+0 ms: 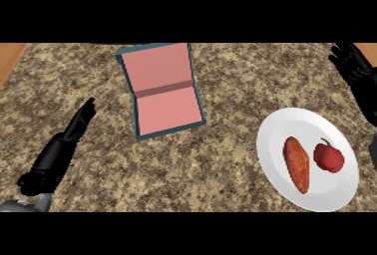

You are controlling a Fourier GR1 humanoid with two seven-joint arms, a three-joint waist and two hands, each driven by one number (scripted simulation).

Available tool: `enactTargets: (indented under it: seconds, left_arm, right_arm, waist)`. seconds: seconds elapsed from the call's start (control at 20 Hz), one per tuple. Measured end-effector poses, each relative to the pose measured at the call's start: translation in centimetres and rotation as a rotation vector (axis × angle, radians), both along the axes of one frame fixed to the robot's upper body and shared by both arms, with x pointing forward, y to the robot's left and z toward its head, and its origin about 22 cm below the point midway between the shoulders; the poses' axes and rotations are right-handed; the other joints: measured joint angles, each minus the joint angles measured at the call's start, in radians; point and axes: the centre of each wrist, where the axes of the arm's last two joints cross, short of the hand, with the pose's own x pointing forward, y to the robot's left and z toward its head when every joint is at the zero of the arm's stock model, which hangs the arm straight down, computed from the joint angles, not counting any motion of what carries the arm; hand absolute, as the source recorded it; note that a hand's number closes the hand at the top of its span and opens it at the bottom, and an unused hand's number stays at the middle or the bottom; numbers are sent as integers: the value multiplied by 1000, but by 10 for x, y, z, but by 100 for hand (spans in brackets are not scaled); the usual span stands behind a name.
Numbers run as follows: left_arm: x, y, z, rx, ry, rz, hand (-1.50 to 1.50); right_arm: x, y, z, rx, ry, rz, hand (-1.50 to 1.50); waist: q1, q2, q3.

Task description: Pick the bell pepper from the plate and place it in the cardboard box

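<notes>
The right hand (355,62) hangs at the right edge, fingers relaxed, holding nothing, above the white plate (283,124). There a red bell pepper (328,157) lies beside an orange sweet potato (296,164). The left hand (74,127) stretches flat over the counter (221,74), near the pink-lined box (162,89).

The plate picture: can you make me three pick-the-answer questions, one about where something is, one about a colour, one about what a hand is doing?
1. Where is the bell pepper?
A in the box
B on the plate
C in a hand

2. What colour is the inside of the box?
A pink
B green
C yellow

3. How is the left hand?
A curled round the pepper
B open, holding nothing
C pressing the plate

Answers: 1 B, it lies on the white plate beside an orange vegetable. 2 A, pink panels inside a teal rim. 3 B, straight fingers over bare counter.
</notes>
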Motion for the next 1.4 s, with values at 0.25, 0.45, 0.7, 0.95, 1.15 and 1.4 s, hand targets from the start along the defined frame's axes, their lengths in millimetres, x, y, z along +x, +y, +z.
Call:
enactTargets:
  seconds: [0.25, 0.45, 0.7, 0.95, 1.15, 1.4]
  left_arm:
    - [2, 38, -6, 95, 45, 224, 0]
    - [-2, 67, -11, 148, 96, 374, 0]
    - [-3, 81, -22, 170, 159, 485, 0]
    - [8, 85, -26, 180, 172, 506, 0]
    - [14, 89, -23, 187, 175, 498, 0]
    - [15, 87, -21, 186, 175, 490, 0]
  right_arm:
    - [-24, -25, -29, 55, 8, -98, -150]
    - [-47, -57, -28, -311, 40, -131, -150]
    - [-99, -82, -91, -300, 6, -195, -150]
    - [-141, -114, -121, -254, -94, -152, -150]
    - [-148, -139, -111, -431, -89, -147, -150]
    - [-141, -148, -81, -670, 53, -77, -150]
  waist:
    - [-15, -11, -1]
    - [-25, -7, -11]
    - [-42, -11, -3]
    - [-28, -12, -2]
    - [-12, -12, -3]
    - [0, -13, -4]
